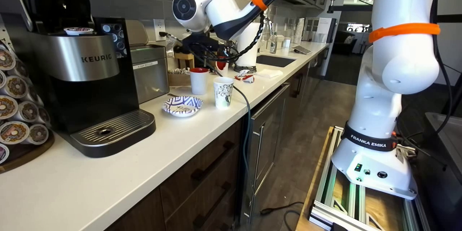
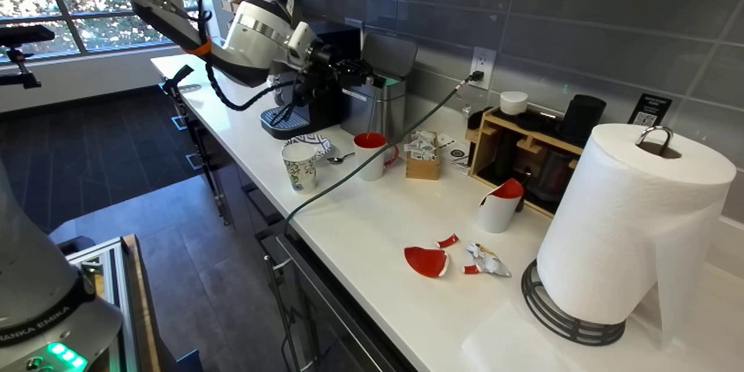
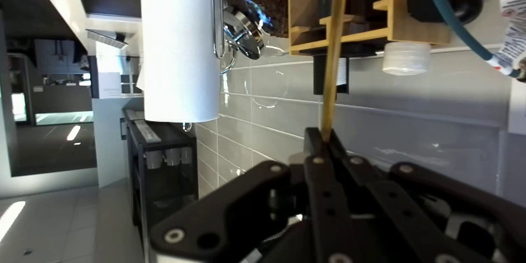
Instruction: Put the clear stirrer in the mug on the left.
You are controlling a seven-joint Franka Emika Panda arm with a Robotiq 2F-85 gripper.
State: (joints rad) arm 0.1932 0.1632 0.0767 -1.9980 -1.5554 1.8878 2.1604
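My gripper [image 2: 378, 80] is shut on a thin stirrer, which looks amber in the wrist view [image 3: 333, 49]. In an exterior view the stirrer [image 2: 371, 113] hangs down from the fingertips. Its lower end meets the opening of a white mug with red inside and a red handle [image 2: 371, 165]; I cannot tell whether it is inside or behind the rim. That mug also shows in an exterior view [image 1: 199, 82]. The low, wide white piece with a blue pattern [image 1: 182, 107] looks like a bowl and also shows in an exterior view [image 2: 317, 140].
A taller white cup with marks [image 1: 223, 95] stands near the counter edge. A cable [image 2: 349, 177] crosses in front of the mug. A spoon [image 2: 340, 158], a packet box [image 2: 423, 167], a broken mug [image 2: 497, 214], red shards [image 2: 426, 261], a paper roll [image 2: 633, 226] and a coffee machine [image 1: 86, 57] surround it.
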